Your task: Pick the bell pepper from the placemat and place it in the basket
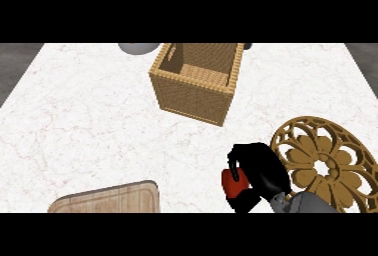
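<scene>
The surface [96,125] is white marble with faint veining, and dark flooring borders it at the far left and right corners. A woven basket [193,95] stands at far centre, tilted in this view, with its open top facing up. A grey round object [138,47] lies just left of its far rim. A wooden cutting board [111,199] sits at the near left edge. The golden openwork placemat [325,165] lies at near right.

The bell pepper [235,184] is red and glossy (mostly hidden). My right robot hand [258,172] curls round it just left of the placemat. I cannot tell its long axis or heading from the exposed part.
</scene>
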Action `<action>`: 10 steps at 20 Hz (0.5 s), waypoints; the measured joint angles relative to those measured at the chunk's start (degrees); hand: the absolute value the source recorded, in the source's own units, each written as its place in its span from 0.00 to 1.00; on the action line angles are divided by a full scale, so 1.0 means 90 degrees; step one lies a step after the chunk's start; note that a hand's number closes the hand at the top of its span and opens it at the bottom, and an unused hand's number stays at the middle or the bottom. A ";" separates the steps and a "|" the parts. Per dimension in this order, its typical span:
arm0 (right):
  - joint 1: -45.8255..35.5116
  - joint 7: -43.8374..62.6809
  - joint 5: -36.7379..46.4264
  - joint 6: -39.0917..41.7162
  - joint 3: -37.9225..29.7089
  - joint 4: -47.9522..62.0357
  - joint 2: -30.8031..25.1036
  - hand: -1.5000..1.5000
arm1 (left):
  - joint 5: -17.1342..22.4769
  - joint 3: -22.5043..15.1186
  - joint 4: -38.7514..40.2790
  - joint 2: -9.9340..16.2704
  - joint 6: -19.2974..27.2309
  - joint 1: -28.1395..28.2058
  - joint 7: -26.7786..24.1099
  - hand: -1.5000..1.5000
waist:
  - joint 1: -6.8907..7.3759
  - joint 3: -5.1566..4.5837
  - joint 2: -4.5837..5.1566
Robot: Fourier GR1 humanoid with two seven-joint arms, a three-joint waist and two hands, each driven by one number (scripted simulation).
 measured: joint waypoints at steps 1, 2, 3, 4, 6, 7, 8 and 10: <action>-0.0058 0.0130 0.0038 -0.0067 0.0057 -0.0007 0.0250 1.00 | -0.0001 -0.0003 0.0012 0.0003 -0.0015 -0.0007 -0.0012 0.50 | -0.0004 0.0006 -0.0002; -0.0100 0.0255 0.0067 -0.0146 0.0116 -0.0014 0.0508 1.00 | 0.0001 -0.0005 0.0023 0.0003 -0.0023 -0.0009 -0.0019 0.50 | -0.0011 0.0014 -0.0002; -0.0136 0.0378 0.0097 -0.0234 0.0171 -0.0016 0.0770 1.00 | -0.0004 -0.0007 0.0036 -0.0002 -0.0024 -0.0009 -0.0035 0.50 | -0.0016 0.0021 -0.0006; -0.0194 0.0483 0.0136 -0.0335 0.0208 -0.0027 0.1024 1.00 | 0.0000 -0.0008 0.0046 -0.0002 -0.0030 -0.0004 -0.0038 0.50 | -0.0034 0.0030 -0.0009; -0.0321 0.0666 0.0230 -0.0596 0.0241 -0.0086 0.1532 1.00 | 0.0017 -0.0007 0.0066 -0.0002 -0.0043 0.0017 -0.0051 0.50 | -0.0075 0.0045 -0.0032; -0.0390 0.0734 0.0296 -0.0751 0.0250 -0.0116 0.1777 1.00 | 0.0022 -0.0007 0.0076 -0.0003 -0.0044 0.0029 -0.0059 0.50 | -0.0095 0.0051 -0.0045; -0.0470 0.0790 0.0362 -0.0901 0.0258 -0.0162 0.1995 1.00 | 0.0026 -0.0007 0.0086 0.0000 -0.0047 0.0045 -0.0061 0.50 | -0.0125 0.0059 -0.0059; -0.0636 0.0905 0.0506 -0.1231 0.0274 -0.0278 0.2303 1.00 | 0.0048 -0.0003 0.0101 -0.0001 -0.0052 0.0076 -0.0074 0.50 | -0.0169 0.0068 -0.0090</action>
